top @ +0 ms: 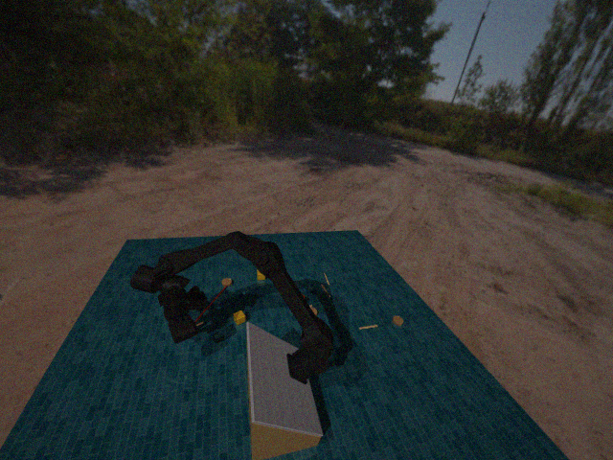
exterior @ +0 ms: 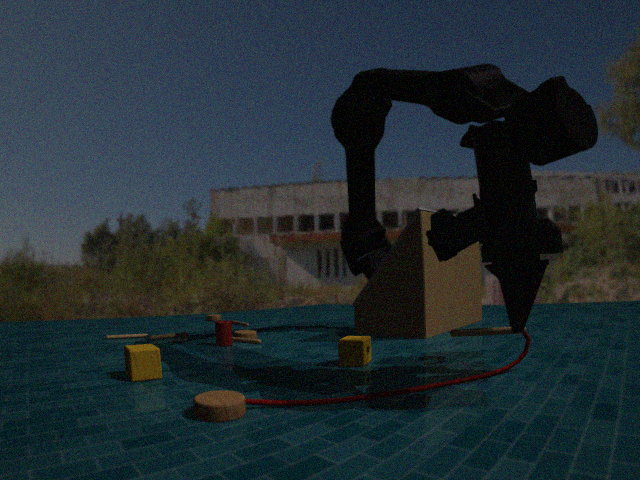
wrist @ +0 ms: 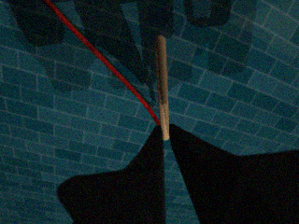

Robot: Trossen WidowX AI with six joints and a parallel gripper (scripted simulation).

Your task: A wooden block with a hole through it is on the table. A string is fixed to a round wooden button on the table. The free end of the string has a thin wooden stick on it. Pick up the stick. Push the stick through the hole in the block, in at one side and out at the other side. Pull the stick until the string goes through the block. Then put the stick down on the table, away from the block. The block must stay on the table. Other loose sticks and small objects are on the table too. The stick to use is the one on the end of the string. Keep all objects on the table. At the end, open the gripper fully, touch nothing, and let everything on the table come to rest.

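My gripper (top: 196, 325) (exterior: 518, 329) (wrist: 164, 129) is shut on the thin wooden stick (exterior: 483, 331) (wrist: 162, 70) near its string end. The stick is held roughly level, low over the table, and points toward the block's side in the exterior view. The red string (top: 213, 302) (exterior: 454, 381) (wrist: 103, 58) runs from the gripped end to the round wooden button (top: 226, 281) (exterior: 219, 406). The small yellow block (top: 239, 317) (exterior: 353, 351) stands on the table, apart from the stick, with a dark hole in its right face in the exterior view. No string shows through it.
A large wedge (top: 280, 380) (exterior: 450, 294) stands beside the arm's base. Another yellow cube (top: 261, 275) (exterior: 143, 362) stands behind the button in the exterior view. A red cylinder (exterior: 223, 333), loose sticks (top: 368, 327) (exterior: 126, 336) and wooden discs (top: 397, 320) (exterior: 245, 334) lie farther off.
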